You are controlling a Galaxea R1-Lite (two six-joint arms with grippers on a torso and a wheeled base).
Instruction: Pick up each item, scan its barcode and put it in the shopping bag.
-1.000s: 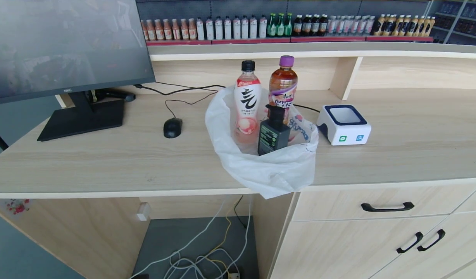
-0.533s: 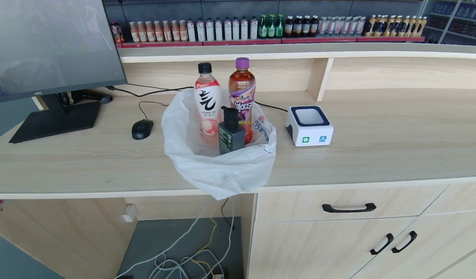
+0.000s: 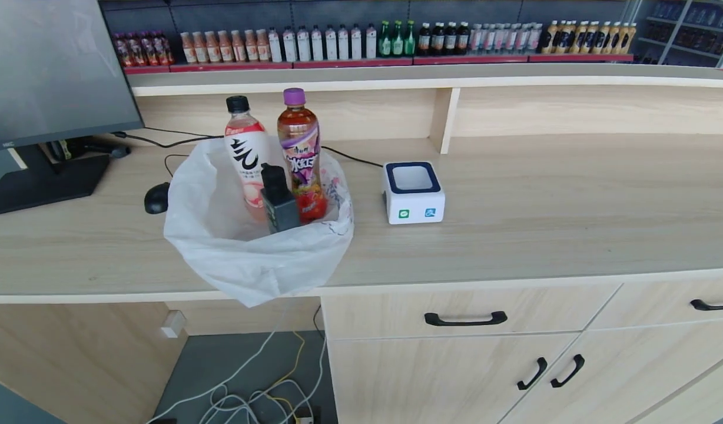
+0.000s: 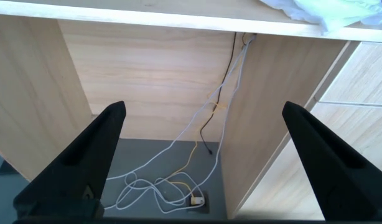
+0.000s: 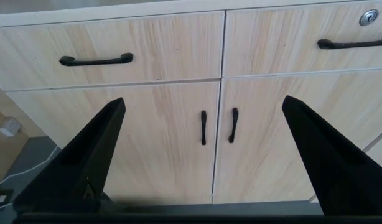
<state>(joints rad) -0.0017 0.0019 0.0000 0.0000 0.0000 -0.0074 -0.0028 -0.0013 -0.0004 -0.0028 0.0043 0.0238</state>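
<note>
— Starting big: location of the shopping bag [image 3: 252, 259]?
— On the pale wood bench [image 3: 514, 235], left of the middle. White, thin, crumpled, mouth gaping upward, near side drooping over the front edge.
— Inside?
— Three items, all upright, long axes vertical, caps up. At the far left, a white bottle [image 3: 245, 156] with black cap, pink toward the base. Close on its right, contact unclear, an amber bottle [image 3: 301, 159] with purple cap and purple-and-red label. Nearer, in front of both, a shorter dark pump bottle [image 3: 278, 206].
— And to the right?
— A white scanner [image 3: 413, 192], blue-rimmed window facing up, right of the bag and apart from it.
— Claws?
— For the left claw [image 4: 203, 106]: spread wide, low before the bench's open bay with loose cables [image 4: 178, 186]. For the right claw [image 5: 203, 102]: spread wide too, facing the cupboard fronts [image 5: 147, 124].
</note>
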